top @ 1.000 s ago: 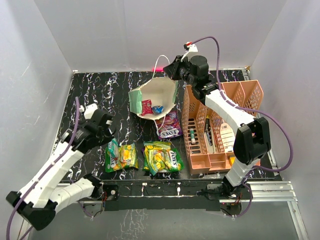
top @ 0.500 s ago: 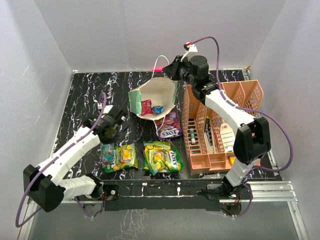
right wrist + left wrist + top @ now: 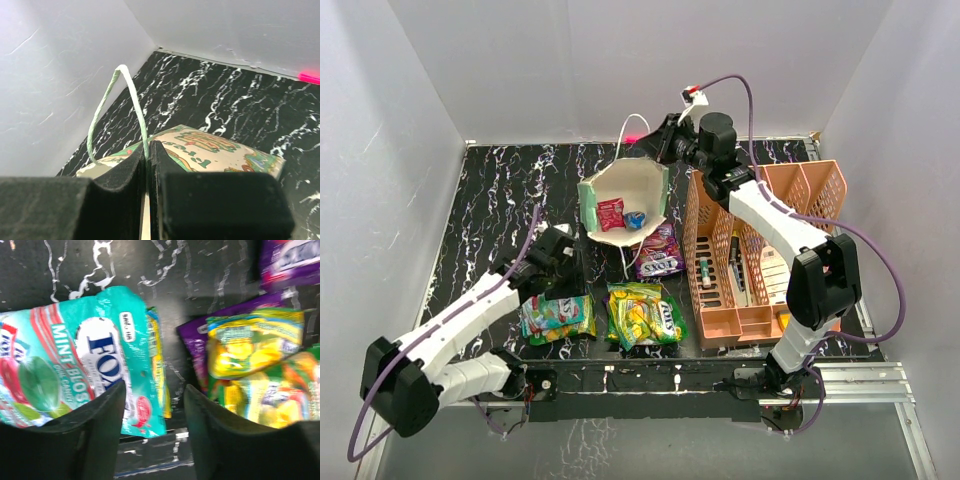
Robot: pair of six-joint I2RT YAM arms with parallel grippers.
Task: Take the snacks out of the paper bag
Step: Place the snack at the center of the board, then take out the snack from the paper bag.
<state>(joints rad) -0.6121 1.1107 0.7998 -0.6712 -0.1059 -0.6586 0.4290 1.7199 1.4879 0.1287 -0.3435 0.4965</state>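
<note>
Well, the black table [image 3: 500, 190] is the biggest thing. On its right side sits the peach organiser [image 3: 820, 190], which is not part of this job.

Next to it, at the back, is the paper bag [image 3: 620, 180]. Its mouth is tipped so we can look inside. The right gripper [image 3: 149, 160] is squeezed tight on the bag's cord handle [image 3: 120, 68] and holds it up.

Several big snacks are out of the bag now. The purple packet [image 3: 660, 255] lies just in front of the bag's mouth. The yellow-green packets [image 3: 645, 315] and the teal packet [image 3: 555, 317] lie near the front edge. The left gripper [image 3: 154, 405] hangs over the teal packet. Its fingers are partly apart and there is nothing between them.

Two little snacks are left. The red packet [image 3: 611, 213] and the blue packet [image 3: 636, 219] lie inside the bag at the bottom. So I think most of the job is done, and only these two need to come out.
</note>
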